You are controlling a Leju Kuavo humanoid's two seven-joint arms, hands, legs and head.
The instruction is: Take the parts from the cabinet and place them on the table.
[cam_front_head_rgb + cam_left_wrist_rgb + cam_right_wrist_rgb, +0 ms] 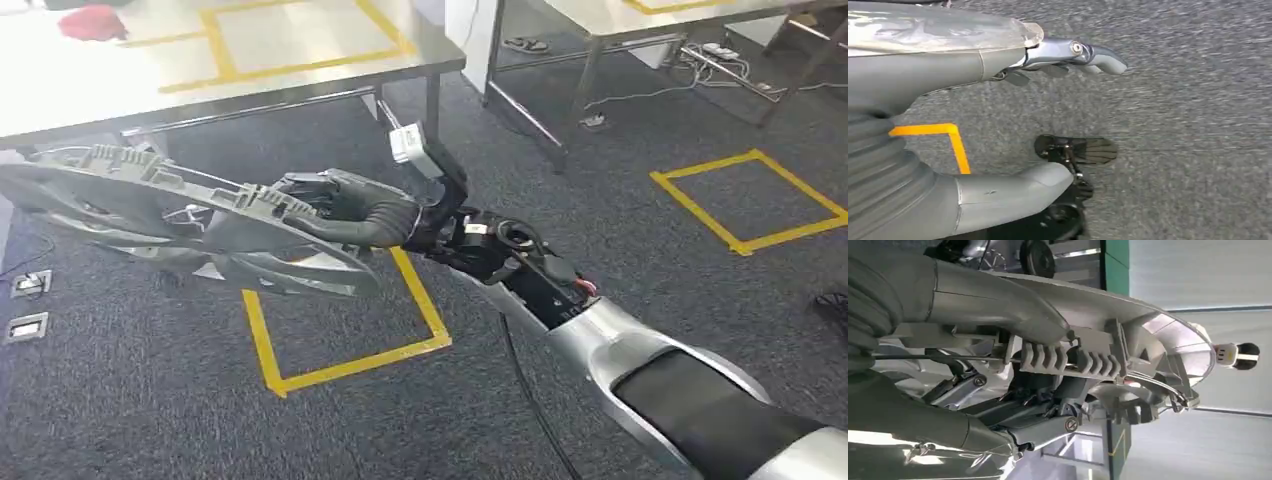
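Dark grey carpet [620,250] with yellow tape squares [345,330] across the head view; steel table [120,90] along the upper left, its front edge just above the carried piece, a second table frame at upper centre-right. Silver right arm rising from the lower right corner toward mid-frame, right hand [345,210] clamped on a large grey plastic part [150,205], held roughly level at centre-left above the floor, short of the table. Open carpet to the right.

Left wrist view: left hand [1058,55] along the top, fingers apart and nothing between them, over blurred carpet and a corner of yellow tape.

Right wrist view: thumb and fingers [998,305] wrapped around the part's ribbed rim [1073,357], pale wall behind.
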